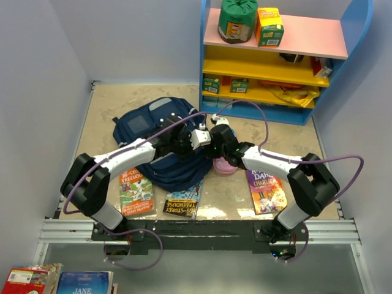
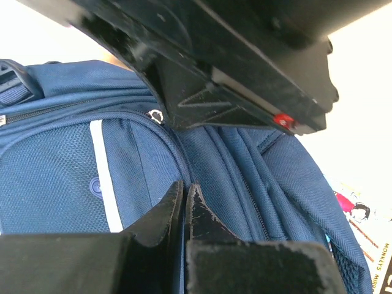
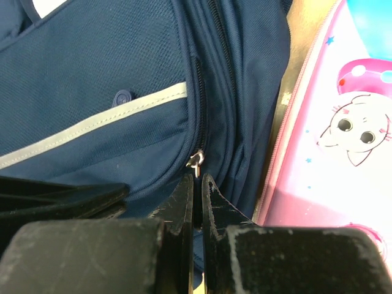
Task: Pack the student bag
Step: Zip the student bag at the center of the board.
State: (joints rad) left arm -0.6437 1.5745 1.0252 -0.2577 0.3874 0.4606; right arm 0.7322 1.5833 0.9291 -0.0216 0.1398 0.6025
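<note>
Left jaws: my left gripper (image 2: 185,199) is closed, its 2 tips together over blue fabric.
Bag: the student bag (image 1: 147,124) lies left of the table's (image 1: 122,101) middle, nearer the far edge.
Right jaws: my right gripper (image 3: 197,184) is closed, with a zip pull (image 3: 195,160) at its tips. I cannot tell if it is pinched.
Beside: the pink pencil case (image 3: 343,122) is just right of the bag.

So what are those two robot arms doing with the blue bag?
Both arms lean over the navy student bag lying on the table. The left fingers are shut right against its fabric. The right fingers are shut just below a zipper pull. Whether either is pinching anything, I can't tell. The pink pencil case and three books lie beside the bag, not packed yet.
</note>
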